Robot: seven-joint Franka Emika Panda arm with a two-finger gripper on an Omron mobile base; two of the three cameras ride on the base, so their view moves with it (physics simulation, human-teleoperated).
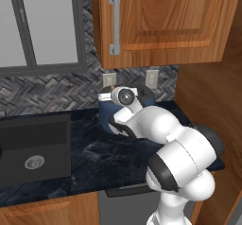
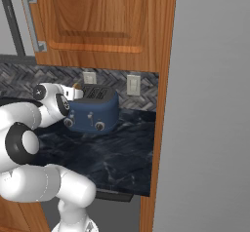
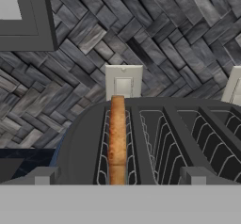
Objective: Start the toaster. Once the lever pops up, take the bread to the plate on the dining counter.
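We see the bread (image 3: 117, 138) standing proud in the toaster's (image 2: 93, 113) leftmost slot. Our hand (image 3: 117, 177) hovers above it, jaws wide and empty. Grasping and carrying to the plate remain.

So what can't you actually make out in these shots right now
- Toaster levers: right base view shows knobs, but lever positions are too small to tell; left base view, the arm covers its front.
- Bread: hand view shows only its top edge; the slot hides the rest.
- Gripper: hand view cuts off all but the fingertips, straddling the bread.
- Sink: left base view, its left side is cut off.
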